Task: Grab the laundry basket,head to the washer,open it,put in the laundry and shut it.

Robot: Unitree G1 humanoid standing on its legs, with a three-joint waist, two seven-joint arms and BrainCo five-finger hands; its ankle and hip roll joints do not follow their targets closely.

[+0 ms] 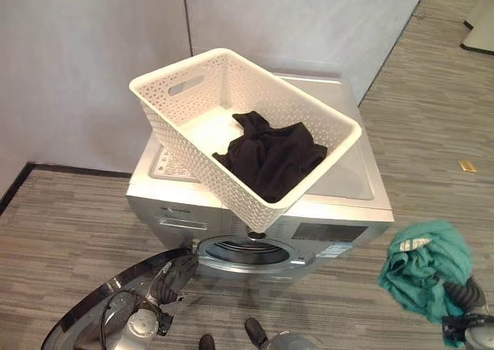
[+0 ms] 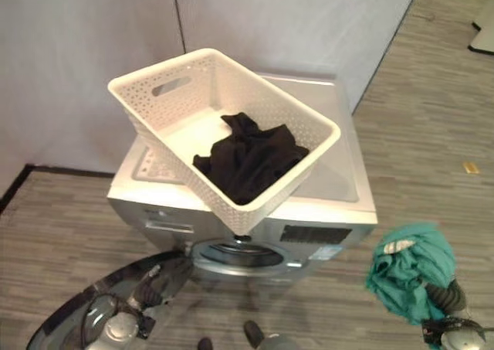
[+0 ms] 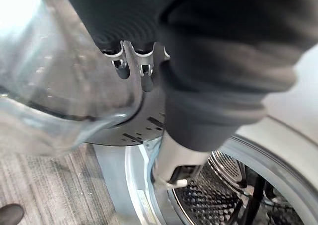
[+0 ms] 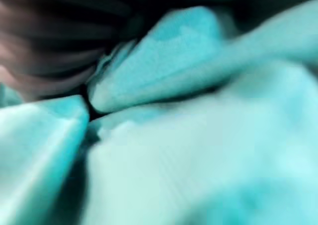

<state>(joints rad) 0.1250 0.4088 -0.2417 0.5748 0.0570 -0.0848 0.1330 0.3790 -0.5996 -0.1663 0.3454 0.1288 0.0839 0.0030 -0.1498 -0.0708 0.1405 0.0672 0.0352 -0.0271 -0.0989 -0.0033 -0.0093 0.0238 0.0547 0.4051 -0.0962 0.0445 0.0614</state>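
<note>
A white perforated laundry basket sits tilted and askew on top of the silver washer, with a black garment inside it. The washer's round glass door is swung open to the lower left, so the drum opening shows. My left hand is open by the door's edge, beside the drum. At the lower right, my right hand holds a bunched teal garment clear of the floor. The teal garment covers that hand's fingers.
Grey wall panels stand directly behind the washer. Wood-look floor runs around it, with open room to the right. A small yellow scrap lies on the floor at the right. Some pale furniture stands at the far right corner.
</note>
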